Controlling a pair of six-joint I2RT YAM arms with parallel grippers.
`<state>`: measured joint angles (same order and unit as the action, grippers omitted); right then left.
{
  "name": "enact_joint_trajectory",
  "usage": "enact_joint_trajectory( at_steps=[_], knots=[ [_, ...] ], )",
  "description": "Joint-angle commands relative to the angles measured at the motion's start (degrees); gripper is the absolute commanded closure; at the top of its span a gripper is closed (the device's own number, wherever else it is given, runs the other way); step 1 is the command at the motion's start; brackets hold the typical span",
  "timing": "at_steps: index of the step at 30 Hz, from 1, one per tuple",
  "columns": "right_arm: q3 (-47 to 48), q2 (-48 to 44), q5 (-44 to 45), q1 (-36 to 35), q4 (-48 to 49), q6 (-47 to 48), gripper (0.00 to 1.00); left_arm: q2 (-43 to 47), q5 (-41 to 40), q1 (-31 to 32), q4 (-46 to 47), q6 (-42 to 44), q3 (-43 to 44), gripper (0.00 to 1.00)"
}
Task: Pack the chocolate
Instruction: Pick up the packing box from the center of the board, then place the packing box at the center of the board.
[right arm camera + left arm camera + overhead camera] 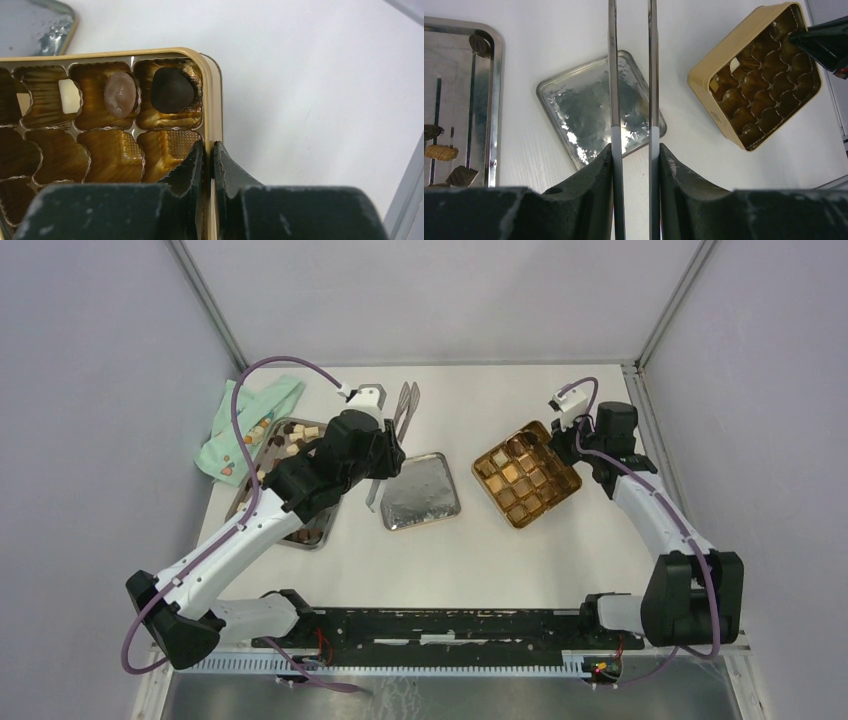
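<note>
Chocolate chunks (285,440) in brown and cream lie on a steel tray (305,536) at the left; a few chunks (441,151) show in the left wrist view. My left gripper (392,447) (634,155) is shut on the long metal tweezers (404,410) (613,75), whose two arms stay apart and point across the table. The gold tin (527,475) (758,75) holds a dark piece (171,90) and a mid-brown piece (120,95) in its corner row. My right gripper (563,435) (209,150) is shut on the tin's side wall (215,100).
A silver square lid (420,490) (589,115) lies between the tray and the tin. A green patterned cloth (245,420) sits at the far left behind the tray. Grey walls with metal posts close in the table on three sides.
</note>
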<state>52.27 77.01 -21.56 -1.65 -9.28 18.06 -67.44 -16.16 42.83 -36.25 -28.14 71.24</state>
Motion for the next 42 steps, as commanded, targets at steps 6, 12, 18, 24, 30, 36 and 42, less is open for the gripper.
enact_joint_trajectory(
  at_steps=[6,12,18,24,30,36,42],
  knots=[
    [-9.01,-13.51,-4.39,0.07,1.07,7.03,1.00,1.99,-0.94,-0.11,4.06,1.81,-0.40,0.61],
    [-13.32,-16.81,-3.22,0.11,-0.44,4.20,1.00,2.22,0.55,-0.10,3.32,1.68,-0.33,0.61],
    [-13.53,-11.14,-0.77,3.92,-1.05,-3.69,1.00,1.88,3.71,-0.11,0.28,0.18,-1.02,0.61],
    [-9.32,-1.40,-1.41,8.99,-3.33,-8.75,0.99,2.36,4.01,-0.08,-3.76,-1.15,-1.90,0.61],
    [-9.46,1.66,-0.47,9.69,-4.69,-8.05,0.90,2.33,0.28,-0.09,-12.42,-1.70,-0.54,0.60],
    [-7.88,-1.62,-3.08,11.75,-6.75,-6.11,0.57,-0.49,-5.14,-0.76,-25.02,-3.95,3.31,0.60],
    [-7.66,-6.94,-9.60,14.90,-8.56,-1.09,0.35,-0.80,1.06,-15.02,-25.71,2.25,1.94,0.59]
  ],
)
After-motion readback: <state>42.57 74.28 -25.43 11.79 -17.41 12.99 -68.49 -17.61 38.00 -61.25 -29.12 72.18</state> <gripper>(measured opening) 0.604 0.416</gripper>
